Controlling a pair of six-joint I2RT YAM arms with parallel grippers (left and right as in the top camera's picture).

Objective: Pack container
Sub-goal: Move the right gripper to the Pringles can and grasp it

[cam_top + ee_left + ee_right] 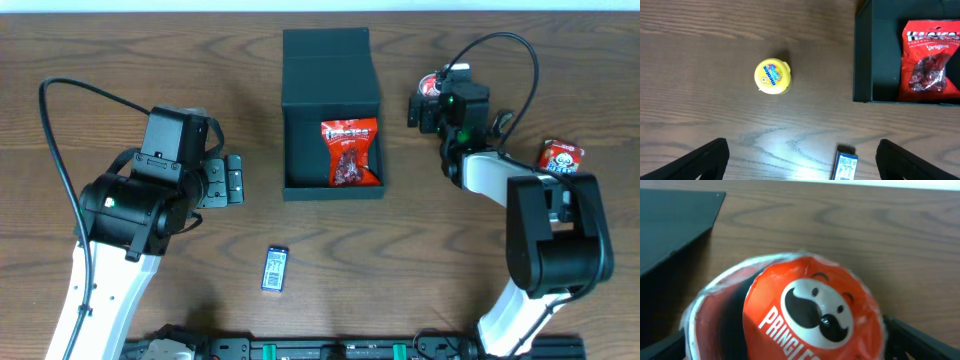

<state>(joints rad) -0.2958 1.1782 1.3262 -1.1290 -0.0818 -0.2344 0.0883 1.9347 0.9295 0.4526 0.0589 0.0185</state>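
The container (pixel 300 120) is a dark square box at the table's middle, its lid (pixel 326 48) open toward the far side. A red snack bag (pixel 350 152) lies inside it, and both show in the left wrist view: the box (pixel 862 75) and the bag (pixel 930 60). My left gripper (pixel 232 180) is open and empty to the left of the box. Between its fingers (pixel 802 162) a blue and white packet shows on the wood below. My right gripper (pixel 428 105) is open, its fingers on either side of a red Pringles can (pixel 805 315), right of the box.
A yellow round tub (pixel 772 76) stands left of the box, hidden under my left arm in the overhead view. A small blue and white packet (pixel 275 268) lies near the front edge. A red snack pack (pixel 561 157) lies at the far right.
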